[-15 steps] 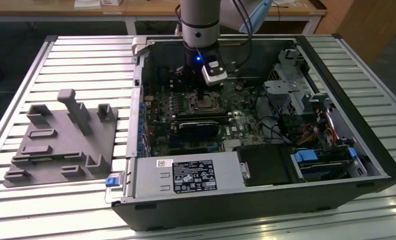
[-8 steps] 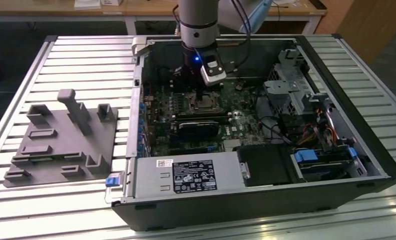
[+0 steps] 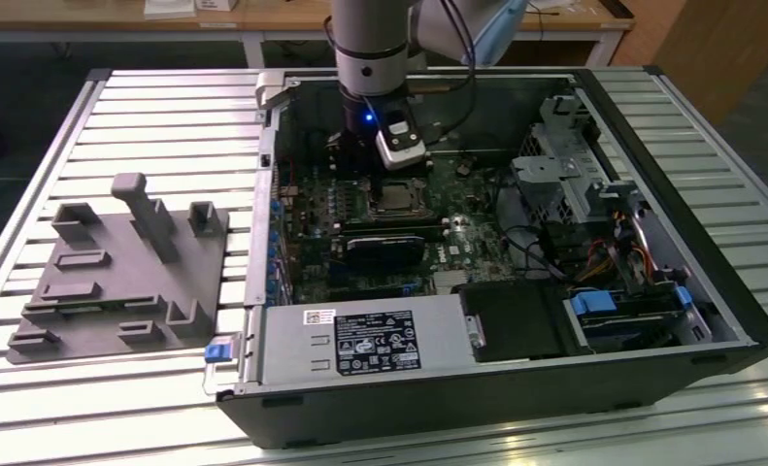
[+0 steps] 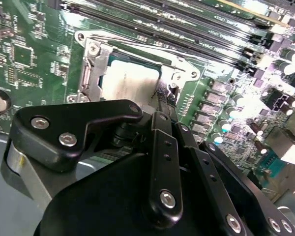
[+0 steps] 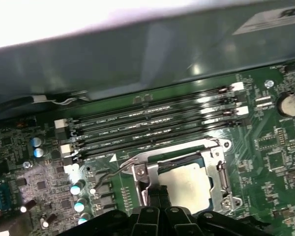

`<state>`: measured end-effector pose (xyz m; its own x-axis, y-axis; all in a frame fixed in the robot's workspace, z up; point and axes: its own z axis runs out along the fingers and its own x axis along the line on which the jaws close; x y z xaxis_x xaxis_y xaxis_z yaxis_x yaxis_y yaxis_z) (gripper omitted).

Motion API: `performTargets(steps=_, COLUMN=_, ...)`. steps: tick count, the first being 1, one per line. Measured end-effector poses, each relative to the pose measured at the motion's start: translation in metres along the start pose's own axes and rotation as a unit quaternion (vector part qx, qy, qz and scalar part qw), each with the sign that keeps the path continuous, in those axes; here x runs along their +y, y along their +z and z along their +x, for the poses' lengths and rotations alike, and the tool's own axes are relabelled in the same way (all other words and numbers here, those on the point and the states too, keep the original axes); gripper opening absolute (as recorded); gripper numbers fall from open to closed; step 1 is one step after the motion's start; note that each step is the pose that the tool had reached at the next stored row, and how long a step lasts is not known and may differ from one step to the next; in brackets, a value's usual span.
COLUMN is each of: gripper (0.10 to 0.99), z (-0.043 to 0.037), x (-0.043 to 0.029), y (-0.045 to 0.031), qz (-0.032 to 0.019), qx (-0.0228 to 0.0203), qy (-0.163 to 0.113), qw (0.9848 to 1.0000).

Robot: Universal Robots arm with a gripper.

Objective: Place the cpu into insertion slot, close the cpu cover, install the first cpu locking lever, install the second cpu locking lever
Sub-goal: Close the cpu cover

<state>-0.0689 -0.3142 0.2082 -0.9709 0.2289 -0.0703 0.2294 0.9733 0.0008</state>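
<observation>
First wrist view gives you the clearest read: the cpu (image 5: 187, 184) lies flat inside the insertion slot (image 5: 179, 158), silvery face up, so the first step looks done. The cpu cover (image 5: 220, 172) lies down around it, framing the face rather than standing up, so as far as I can judge you can count the closing as done too. The levers are what is left. One thin wire lever (image 5: 115, 171) stands off from the socket's corner and looks unlatched; the other I cannot make out. Your hand (image 5: 155, 191) sits right at the cover's edge near that lever, clenched with no gap showing, though it does not pinch the lever. Beyond the socket run the memory slots (image 5: 152, 118) on the green board (image 5: 265, 162). In the exterior view the open computer case (image 3: 487, 408) lies on the slatted desk (image 3: 163, 107), with a grey fixture (image 3: 112, 262) close beside it on the exterior view's left.
</observation>
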Motion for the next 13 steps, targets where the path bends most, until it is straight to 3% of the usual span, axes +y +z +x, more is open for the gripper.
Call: performTargets(steps=13, gripper=0.106, z=0.0062, x=-0.0013, y=0.0064, qz=-0.0001, qx=0.0000, qy=-0.002, qw=1.0000)
